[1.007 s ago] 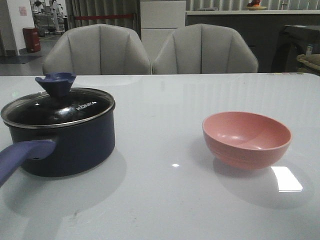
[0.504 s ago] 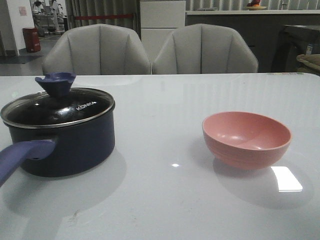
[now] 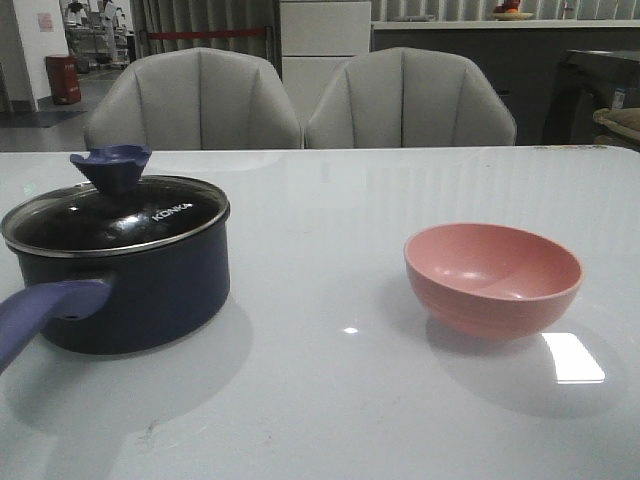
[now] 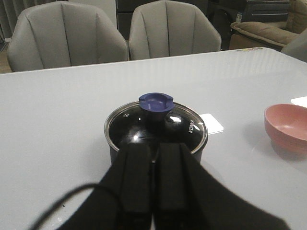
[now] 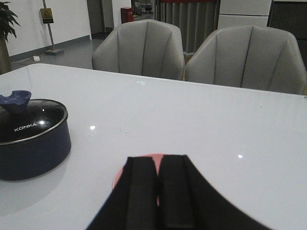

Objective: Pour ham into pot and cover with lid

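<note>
Pot (image 3: 130, 290) stands upright at bench (image 3: 330, 400) left, lid (image 3: 115, 215) seated on its rim, knob up — long handle (image 3: 45, 310) points toward the near-left edge. Pink bowl (image 3: 493, 275) well apart at right, looks empty. Left gripper (image 4: 153, 153) above the handle side, right gripper (image 5: 158, 165) over the bowl — both jaws closed, holding nothing.

Glossy glass lid (image 3: 115, 215) with steel rim; matt pink bowl (image 3: 493, 277); glossy table (image 3: 330, 400).
</note>
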